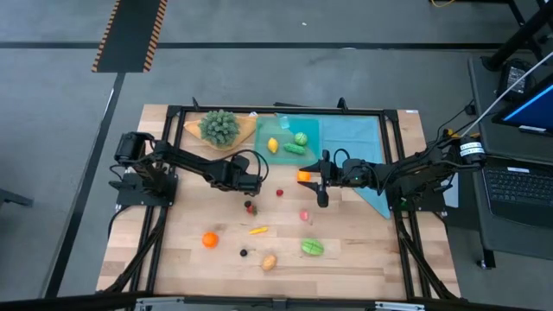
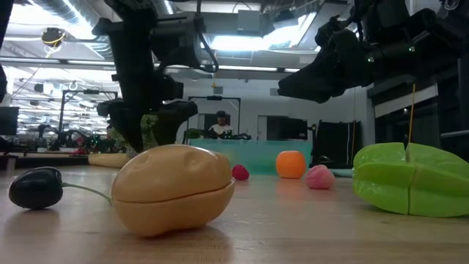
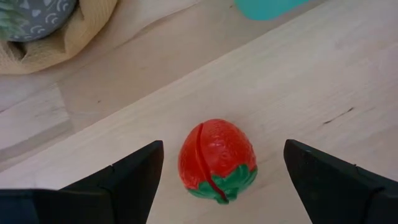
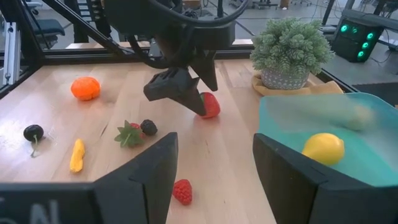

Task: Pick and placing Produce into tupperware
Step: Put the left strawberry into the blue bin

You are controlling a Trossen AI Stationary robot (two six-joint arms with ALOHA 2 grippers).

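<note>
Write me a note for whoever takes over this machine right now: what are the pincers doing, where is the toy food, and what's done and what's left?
Left pincer: open, straddling the strawberry on the table, not gripping it.
Right pincer: open and empty, beside the tub.
Done: a lemon and two green pieces lie in the tub.
Left: the strawberry and the rest scattered on the table, among them an orange, a potato and a cherry.
</note>
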